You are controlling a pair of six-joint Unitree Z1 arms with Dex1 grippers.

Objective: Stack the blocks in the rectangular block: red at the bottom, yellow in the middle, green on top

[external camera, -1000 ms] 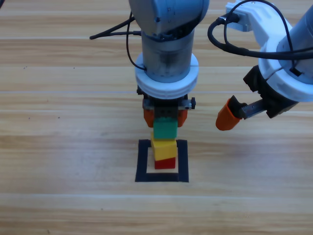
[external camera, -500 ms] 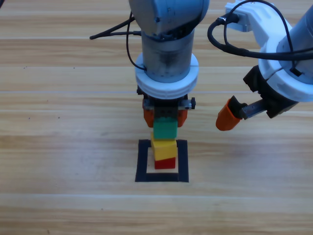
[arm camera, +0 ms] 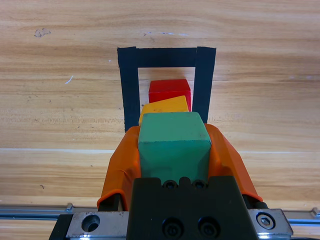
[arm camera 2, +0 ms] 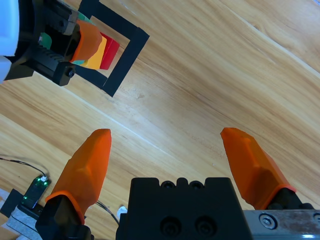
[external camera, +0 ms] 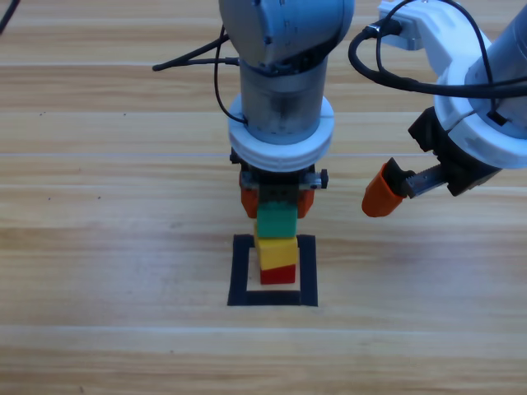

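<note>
Left end effector (external camera: 276, 200) is pointing straight down over the tape outline, both orange jaws pressed against the sides of the green cube (arm camera: 173, 145) — clamped on it. Directly under the green cube sits the yellow cube (external camera: 274, 250), turned a little off square in the left wrist view; whether green touches yellow, can't tell. Below yellow is the red cube (external camera: 278, 274), at the bottom. The whole column stands inside the black tape rectangle (external camera: 242, 271) on the tabletop (external camera: 107, 247), red base within the open middle, tape border visible on all sides around it.

Right end effector (arm camera 2: 172, 162) is off to the right of the left one, well apart from the stack, raised above bare tabletop, jaws spread wide with nothing between them. Its wrist view sees the left end effector and stack at a distance.
</note>
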